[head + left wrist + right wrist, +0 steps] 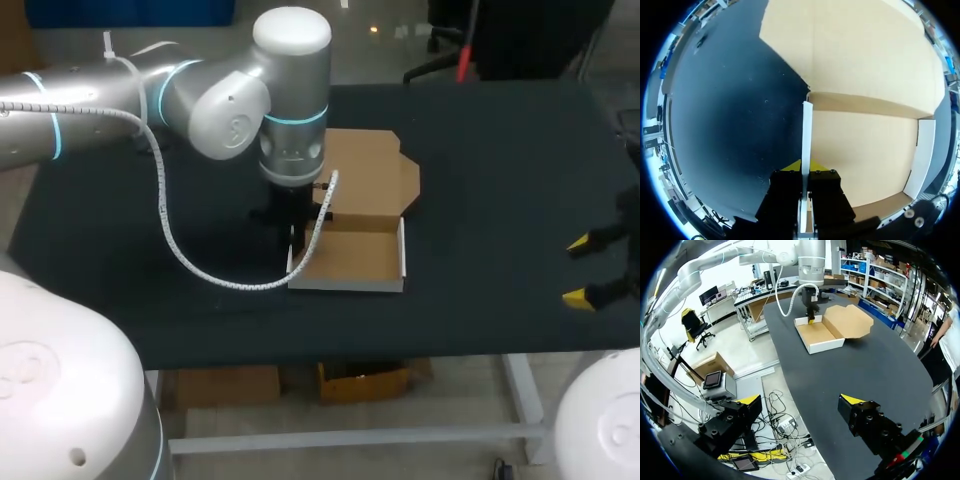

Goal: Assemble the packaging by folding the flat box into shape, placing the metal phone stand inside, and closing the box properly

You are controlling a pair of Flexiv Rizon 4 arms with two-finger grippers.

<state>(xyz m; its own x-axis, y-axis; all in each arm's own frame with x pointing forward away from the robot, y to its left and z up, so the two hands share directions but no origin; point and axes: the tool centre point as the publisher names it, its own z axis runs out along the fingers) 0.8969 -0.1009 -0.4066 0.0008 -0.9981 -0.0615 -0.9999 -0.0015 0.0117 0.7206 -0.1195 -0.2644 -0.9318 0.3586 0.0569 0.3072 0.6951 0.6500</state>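
A brown cardboard box (352, 256) with white outer walls lies at the table's middle, its tray formed and its lid (368, 172) laid open flat behind it. Nothing shows inside the tray. My left gripper (296, 238) points straight down at the tray's left side and is shut on the upright left wall (806, 135), one finger on each face. In the right wrist view the box (821, 335) and the left gripper (811, 318) are far ahead. My right gripper (580, 270) hovers open at the table's right edge, holding nothing (801, 400).
The black table (480, 200) carries only the box. A white spiral cable (200, 265) from my left arm hangs in a loop above the tabletop. The table's front edge runs close below the tray.
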